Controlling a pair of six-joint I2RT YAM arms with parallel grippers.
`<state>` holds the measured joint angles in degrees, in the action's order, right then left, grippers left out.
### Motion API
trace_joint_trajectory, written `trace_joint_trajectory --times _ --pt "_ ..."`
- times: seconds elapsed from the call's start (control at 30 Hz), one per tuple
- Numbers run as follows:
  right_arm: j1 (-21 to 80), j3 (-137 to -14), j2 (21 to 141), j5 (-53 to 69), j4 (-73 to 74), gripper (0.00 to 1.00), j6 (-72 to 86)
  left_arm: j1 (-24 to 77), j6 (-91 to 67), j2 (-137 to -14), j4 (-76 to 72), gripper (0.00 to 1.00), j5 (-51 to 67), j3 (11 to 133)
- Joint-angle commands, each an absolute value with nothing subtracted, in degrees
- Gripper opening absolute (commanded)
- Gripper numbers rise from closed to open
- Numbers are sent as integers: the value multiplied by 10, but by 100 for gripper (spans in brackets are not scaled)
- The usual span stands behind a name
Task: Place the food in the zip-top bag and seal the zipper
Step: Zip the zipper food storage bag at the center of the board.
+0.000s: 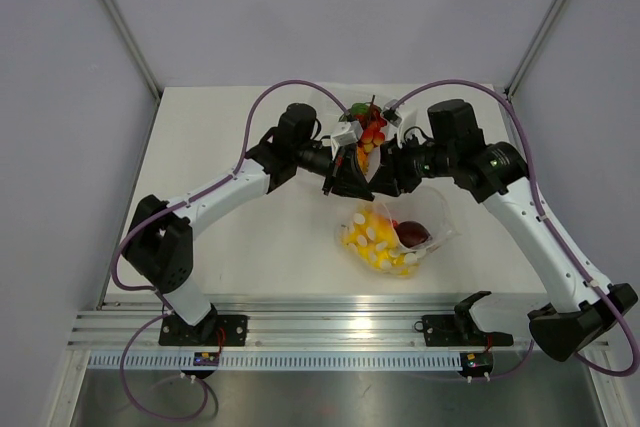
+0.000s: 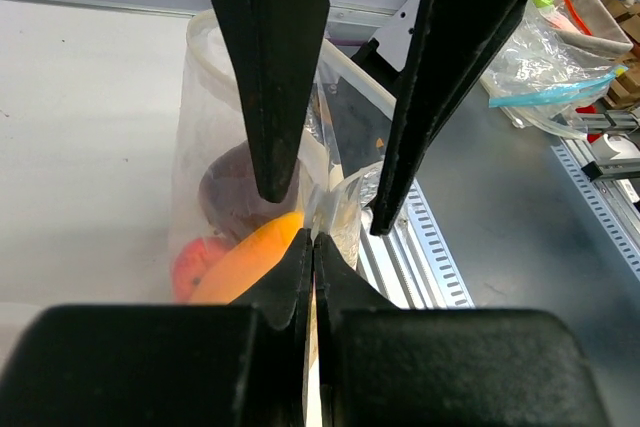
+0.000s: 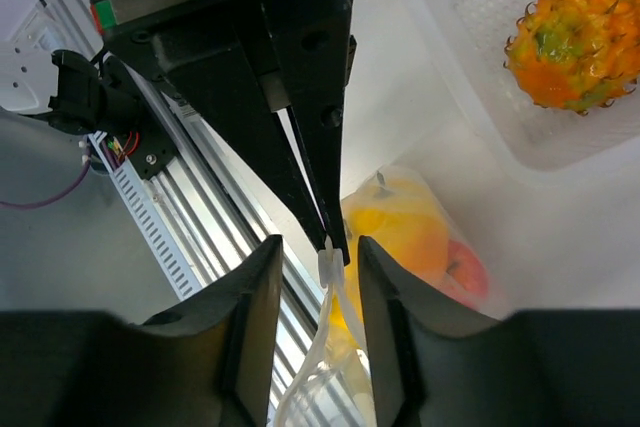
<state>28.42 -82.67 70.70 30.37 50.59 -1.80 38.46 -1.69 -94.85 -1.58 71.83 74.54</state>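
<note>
The zip-top bag [image 1: 432, 213] hangs from the grippers down to the table. It holds yellow food [image 1: 374, 237] and a dark purple piece [image 1: 413, 234]. My left gripper [image 2: 313, 237] is shut on the zipper [image 3: 331, 269] at the bag's mouth. My right gripper [image 3: 318, 245] is open, its fingers either side of the same strip just below the left fingertips, not touching it. Both grippers meet above the bag in the top view, left [image 1: 346, 179] and right [image 1: 386, 179]. An orange piece [image 2: 245, 262], a red one [image 2: 193, 265] and the purple one [image 2: 232, 187] show through the bag.
The white tray [image 1: 348, 133] stands behind the grippers with red, orange and green food [image 1: 368, 127] in it. A spiky orange-green fruit [image 3: 575, 35] lies in the tray [image 3: 470, 97]. The aluminium rail [image 1: 320, 327] runs along the table's near edge.
</note>
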Motion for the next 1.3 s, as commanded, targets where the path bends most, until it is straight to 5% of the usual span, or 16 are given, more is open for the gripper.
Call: trace_joint_trajectory --times 0.0,0.33,0.7,1.27 --pt "282 -823 703 331 498 38 -18 388 -4 -917 -25 0 723 773" --pt "281 -805 693 322 509 47 -22 386 -4 -918 -29 0 717 773" --pt "282 -793 672 302 499 10 -14 385 -5 -918 -32 0 713 773" --pt "282 -767 617 219 541 0 12 312 -152 -845 -191 0 720 704"
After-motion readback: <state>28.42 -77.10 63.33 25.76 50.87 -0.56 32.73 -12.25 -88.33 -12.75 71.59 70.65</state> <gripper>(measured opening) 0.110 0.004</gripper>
